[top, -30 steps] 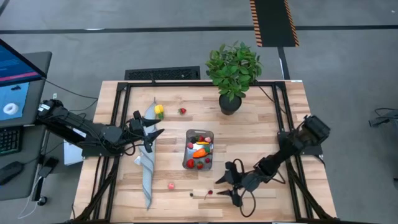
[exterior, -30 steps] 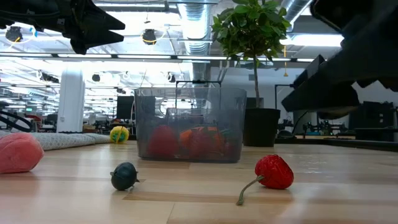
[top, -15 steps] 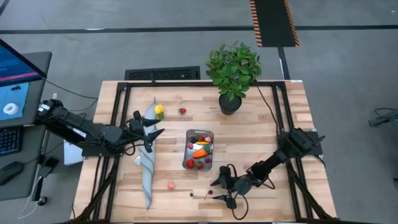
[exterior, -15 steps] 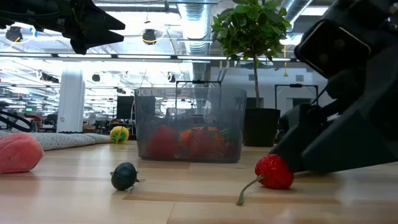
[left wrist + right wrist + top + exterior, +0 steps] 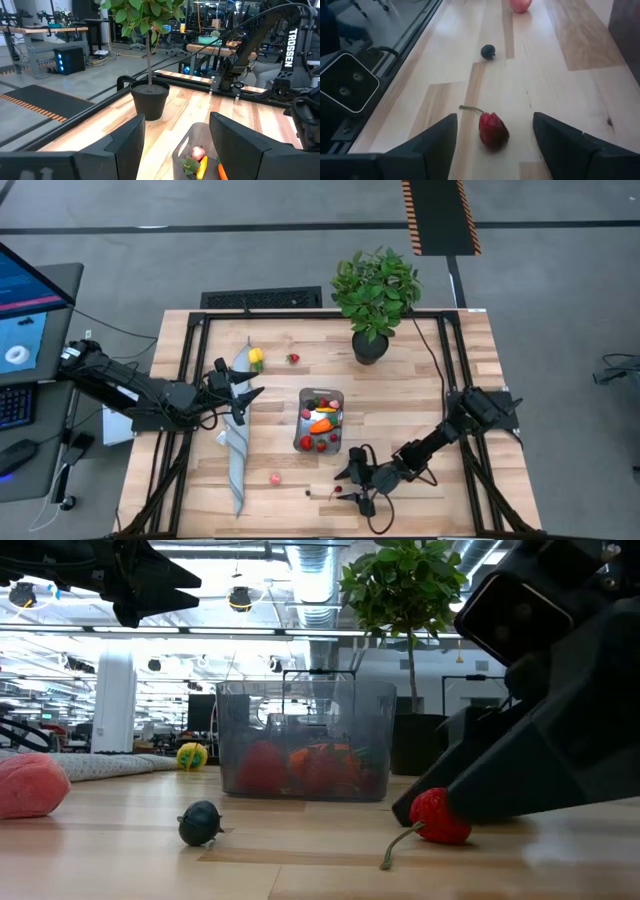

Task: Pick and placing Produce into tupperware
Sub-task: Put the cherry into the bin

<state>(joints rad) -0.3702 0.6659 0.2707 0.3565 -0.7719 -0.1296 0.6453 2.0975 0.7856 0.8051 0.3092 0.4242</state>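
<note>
A leafy green potted plant (image 5: 375, 300) in a round black pot stands at the table's far edge, well apart from both grippers and straight ahead of the left one. A long grey folded cloth strip (image 5: 238, 435) lies on the pale wooden slatted table (image 5: 420, 395), directly beneath the left gripper. A small black camera box (image 5: 347, 82) sits beside the right gripper, at the table's near edge.

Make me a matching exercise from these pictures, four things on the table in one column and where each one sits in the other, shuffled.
Things:
1. red fruit with a thin stem
2. yellow piece
3. orange carrot
4. potted plant

Places:
A. inside the tupperware
B. at the table's far edge
C. between the right gripper's open jaws, near the front edge
D. beside the far end of the grey cloth strip

Pairs: 1-C, 2-D, 3-A, 4-B
</note>
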